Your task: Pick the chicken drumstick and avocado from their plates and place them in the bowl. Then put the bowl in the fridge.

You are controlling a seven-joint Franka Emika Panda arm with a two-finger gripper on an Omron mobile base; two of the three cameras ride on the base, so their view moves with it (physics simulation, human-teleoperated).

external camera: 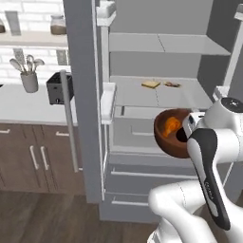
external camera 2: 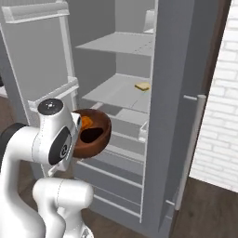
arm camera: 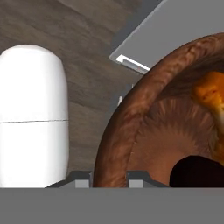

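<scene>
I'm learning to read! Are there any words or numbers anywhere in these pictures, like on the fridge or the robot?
No text can be read.
The arm's dark panel carries a small pale marking, too blurred to read.
The fridge, its shelves, the bowl and the jar on the wall shelf show no writing.

- bowl [external camera: 167,138]: reddish-brown, wood-grained
- drumstick [external camera: 172,125]: golden-orange
- avocado [external camera 2: 91,135]: near black
- fridge [external camera: 85,95]: grey, with pale grey shelves
- floor [external camera: 42,216]: dark brown wood
</scene>
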